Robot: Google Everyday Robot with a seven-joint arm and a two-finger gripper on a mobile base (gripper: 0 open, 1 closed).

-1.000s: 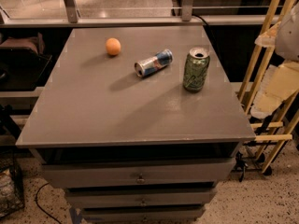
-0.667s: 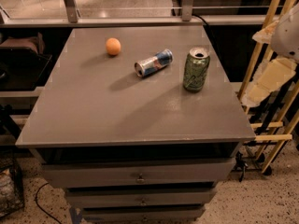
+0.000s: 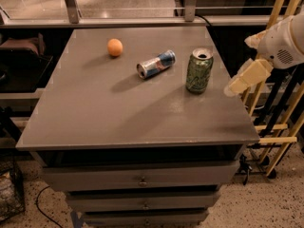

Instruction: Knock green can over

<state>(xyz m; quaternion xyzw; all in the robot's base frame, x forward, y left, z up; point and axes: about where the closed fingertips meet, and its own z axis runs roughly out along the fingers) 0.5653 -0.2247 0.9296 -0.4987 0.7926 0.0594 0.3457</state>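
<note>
The green can (image 3: 199, 71) stands upright near the right edge of the grey table top (image 3: 118, 110); it has a mottled light-green label and a silver top with a pull-tab. My gripper (image 3: 243, 78) is cream-coloured and hangs from the white arm (image 3: 285, 44) at the right. It is just off the table's right edge, to the right of the can at about the can's height, and apart from it.
A blue-and-silver can (image 3: 156, 64) lies on its side just left of the green can. An orange ball (image 3: 114, 47) sits further back left. Drawers (image 3: 142, 179) are below the top. A yellow wooden rack (image 3: 278, 103) stands behind the gripper at the right.
My gripper has moved left and a little downward, closer to the green can. The cans and the ball have not moved.
</note>
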